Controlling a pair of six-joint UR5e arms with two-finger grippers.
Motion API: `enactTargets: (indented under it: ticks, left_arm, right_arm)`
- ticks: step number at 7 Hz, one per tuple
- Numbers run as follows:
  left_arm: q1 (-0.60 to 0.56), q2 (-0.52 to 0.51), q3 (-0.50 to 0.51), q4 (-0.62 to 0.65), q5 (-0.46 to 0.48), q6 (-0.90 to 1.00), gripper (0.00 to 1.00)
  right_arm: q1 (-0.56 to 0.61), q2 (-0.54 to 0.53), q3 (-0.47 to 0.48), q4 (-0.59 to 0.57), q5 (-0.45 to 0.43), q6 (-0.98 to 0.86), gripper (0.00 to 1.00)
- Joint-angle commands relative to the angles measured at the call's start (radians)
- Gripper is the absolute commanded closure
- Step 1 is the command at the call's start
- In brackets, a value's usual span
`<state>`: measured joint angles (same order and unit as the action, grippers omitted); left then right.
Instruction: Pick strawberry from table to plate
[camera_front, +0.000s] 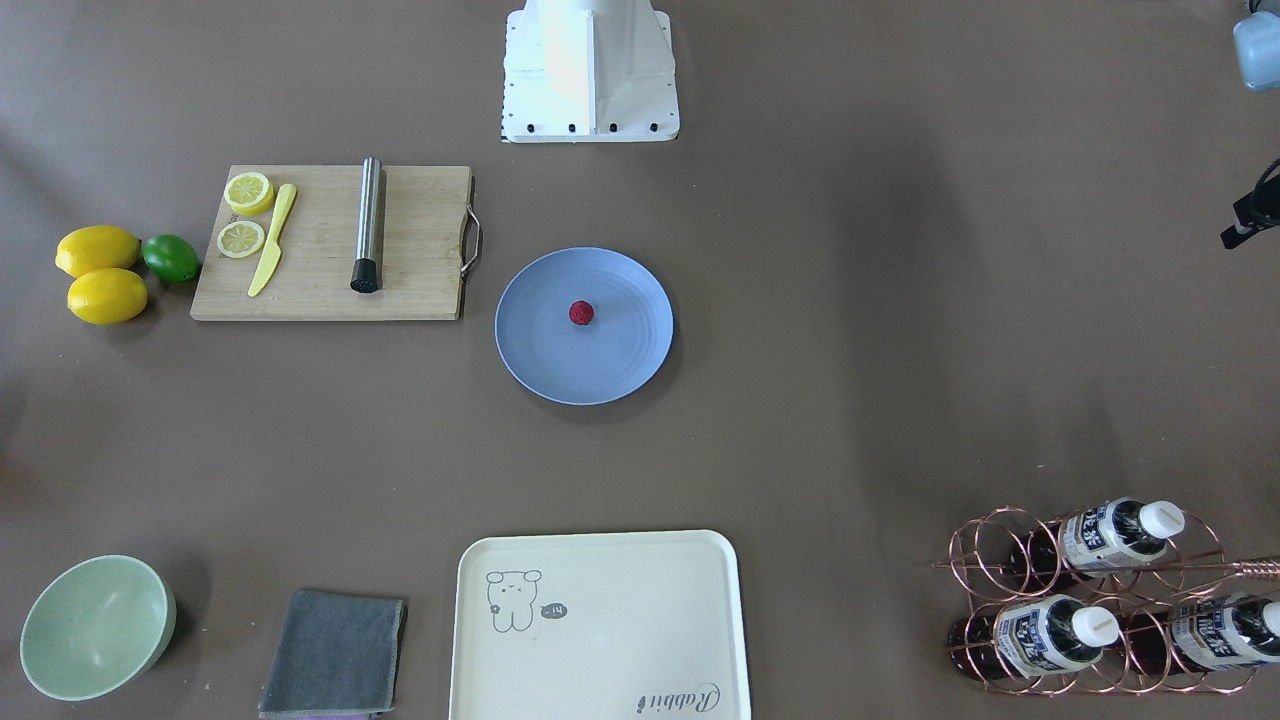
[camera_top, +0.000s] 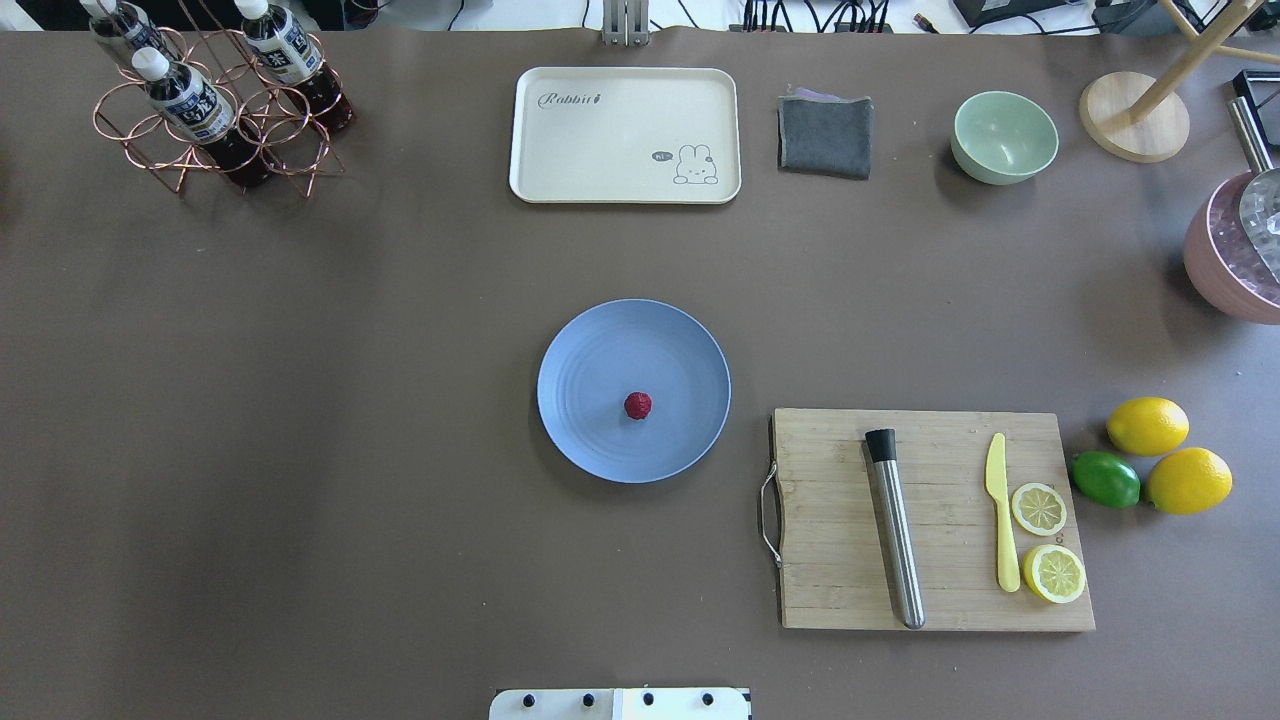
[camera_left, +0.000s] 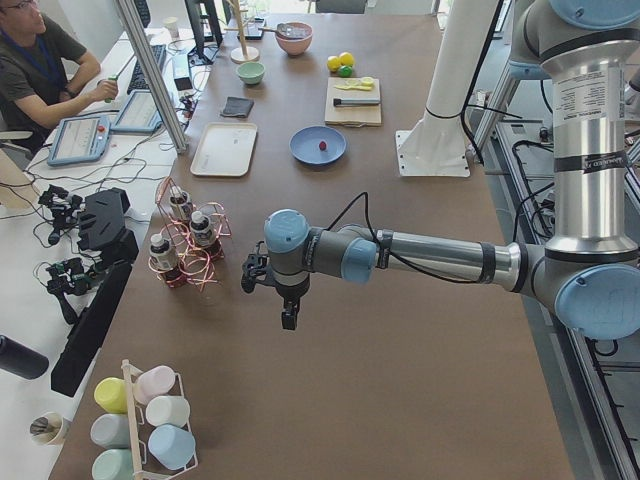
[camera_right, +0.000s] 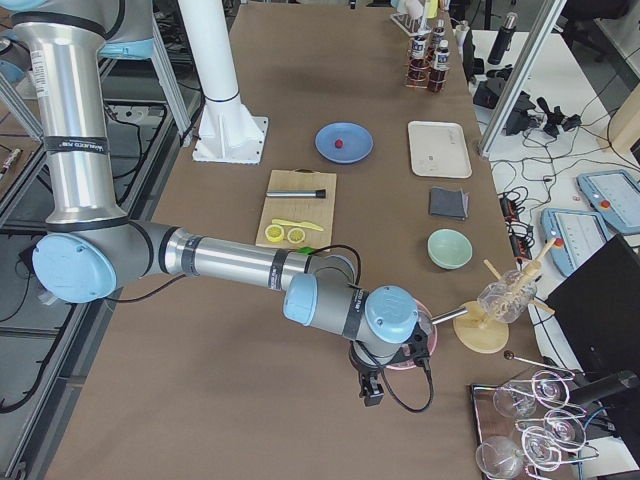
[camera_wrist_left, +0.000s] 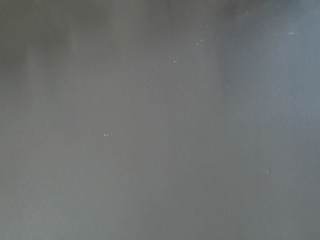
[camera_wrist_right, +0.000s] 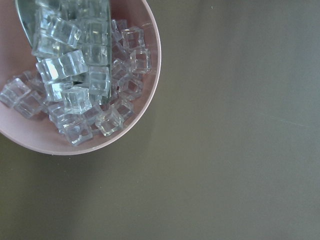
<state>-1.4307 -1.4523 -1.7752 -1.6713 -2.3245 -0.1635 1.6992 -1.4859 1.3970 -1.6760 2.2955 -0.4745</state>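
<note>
— Where is the strawberry (camera_top: 637, 405)?

— On the blue plate (camera_top: 600, 345), a little to the robot's side of its middle. Nothing touches it.

— And the plate?

— Flat on the desk (camera_top: 350, 420), around the centre. A wooden cutting board (camera_top: 830, 520) lies near it on the robot's right. The board carries a steel rod (camera_top: 895, 540), a yellow knife (camera_top: 1003, 520) and two lemon slices (camera_top: 1039, 508). Just past the board sit two lemons (camera_top: 1147, 426) and a lime (camera_top: 1105, 479).

— What about the claws?

— Both are well apart from the plate. The left claw (camera_left: 288, 320) hangs pointing down over bare desk, near a wire rack of bottles (camera_left: 190, 245) at the robot's left end. The right claw (camera_right: 372, 397) hangs at the other end, right by a pink bowl (camera_wrist_right: 30, 135) filled with ice cubes (camera_wrist_right: 75, 100).

— Spread or pressed together?

— Both are spread wide. Only the side cameras catch them.
</note>
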Motion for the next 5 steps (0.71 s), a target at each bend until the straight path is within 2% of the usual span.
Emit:
enactTargets:
  ticks: [1,5]
  left_arm:
    - [-0.034,-0.003,0.02,0.002,0.007,0.008,0.02]
    - [-0.062,0.003,0.042,-0.007,0.005,0.012,0.02]
  right_arm:
    - [-0.036,0.007,0.002,0.005,0.002,0.031,0.0]
    - [-0.076,0.021,0.002,0.005,0.022,0.047,0.0]
